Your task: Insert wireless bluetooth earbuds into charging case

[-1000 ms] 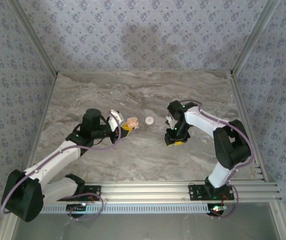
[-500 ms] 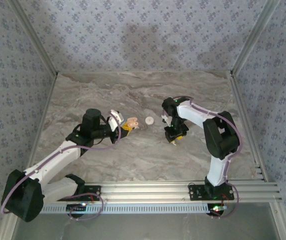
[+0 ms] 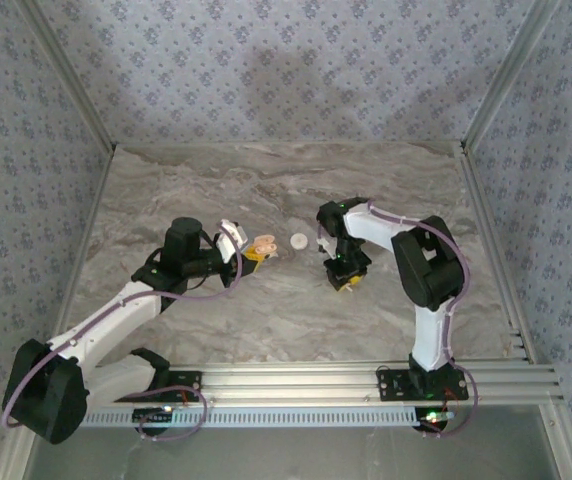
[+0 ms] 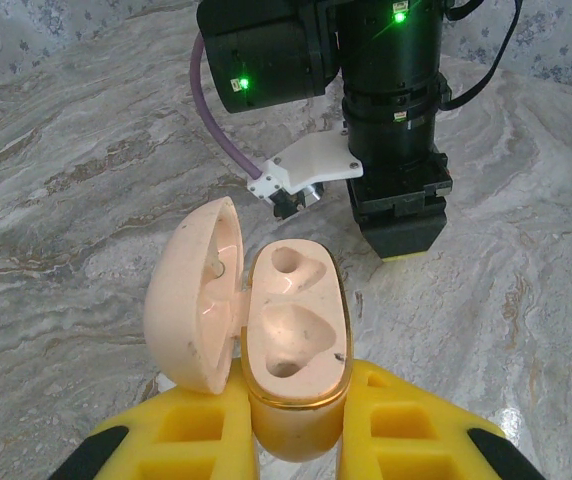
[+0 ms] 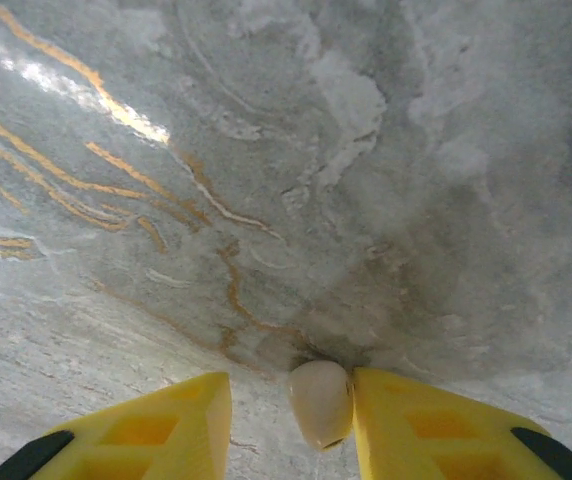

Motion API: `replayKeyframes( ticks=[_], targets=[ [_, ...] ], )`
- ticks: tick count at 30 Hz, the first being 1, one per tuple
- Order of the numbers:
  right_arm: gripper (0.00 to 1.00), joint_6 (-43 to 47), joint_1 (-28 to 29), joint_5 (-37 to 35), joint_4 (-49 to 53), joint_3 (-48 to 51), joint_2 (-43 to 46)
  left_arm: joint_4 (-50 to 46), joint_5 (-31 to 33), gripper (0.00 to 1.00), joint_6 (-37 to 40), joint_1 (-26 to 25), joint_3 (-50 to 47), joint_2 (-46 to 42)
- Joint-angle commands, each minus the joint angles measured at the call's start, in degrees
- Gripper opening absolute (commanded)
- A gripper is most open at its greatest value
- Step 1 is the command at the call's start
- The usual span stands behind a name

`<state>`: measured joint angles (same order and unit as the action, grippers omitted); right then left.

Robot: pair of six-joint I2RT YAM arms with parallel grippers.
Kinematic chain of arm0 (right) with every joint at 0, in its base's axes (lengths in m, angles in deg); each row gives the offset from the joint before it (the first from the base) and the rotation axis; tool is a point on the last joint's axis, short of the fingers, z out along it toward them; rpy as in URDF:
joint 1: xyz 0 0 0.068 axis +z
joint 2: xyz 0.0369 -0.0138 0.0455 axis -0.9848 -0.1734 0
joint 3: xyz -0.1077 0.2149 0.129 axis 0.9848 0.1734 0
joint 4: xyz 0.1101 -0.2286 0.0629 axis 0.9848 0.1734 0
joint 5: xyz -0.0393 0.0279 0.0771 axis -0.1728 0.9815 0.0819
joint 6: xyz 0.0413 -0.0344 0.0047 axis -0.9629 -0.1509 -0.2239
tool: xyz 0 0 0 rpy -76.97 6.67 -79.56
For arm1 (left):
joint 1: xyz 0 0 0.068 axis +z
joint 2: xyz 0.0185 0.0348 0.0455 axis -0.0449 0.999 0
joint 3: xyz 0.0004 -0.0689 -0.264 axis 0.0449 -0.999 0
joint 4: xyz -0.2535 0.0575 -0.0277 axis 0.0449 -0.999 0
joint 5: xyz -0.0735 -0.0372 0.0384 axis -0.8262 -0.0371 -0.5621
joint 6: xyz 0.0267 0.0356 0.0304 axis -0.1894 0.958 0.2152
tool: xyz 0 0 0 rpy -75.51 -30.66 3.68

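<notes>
Marble table (image 3: 216, 190): grey w/ tan veins.
Charging case (image 4: 294, 330): peachy-cream, lid swung open to the side, both sockets showing, held up off the marble.
Left gripper (image 4: 296, 405): yellow fingers pinching the case's base from both sides.
Right gripper (image 5: 291, 388): near the case, on its right, pointing down at the table, fingers spread.
Earbud (image 5: 321, 402): cream, betw those fingers, touching one, gap to the other.
White disc (image 3: 298, 240): small, round, just right of the case.
</notes>
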<state>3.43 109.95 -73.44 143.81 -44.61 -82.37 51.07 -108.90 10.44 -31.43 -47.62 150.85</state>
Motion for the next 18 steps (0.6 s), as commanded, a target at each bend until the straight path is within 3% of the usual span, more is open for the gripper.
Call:
replayKeyframes(
  ticks=[1, 18],
  targets=[
    [0.36, 0.6, 0.3, -0.8, 1.4, -0.9, -0.6, -0.4, -0.7, 0.15, 0.6, 0.4, 2.5, -0.8],
    [0.24, -3.0, -2.6, 2.9, -6.4, 4.8, 6.7, 0.5, -1.1, 0.15, 0.1, 0.4, 2.5, 0.2]
  ],
)
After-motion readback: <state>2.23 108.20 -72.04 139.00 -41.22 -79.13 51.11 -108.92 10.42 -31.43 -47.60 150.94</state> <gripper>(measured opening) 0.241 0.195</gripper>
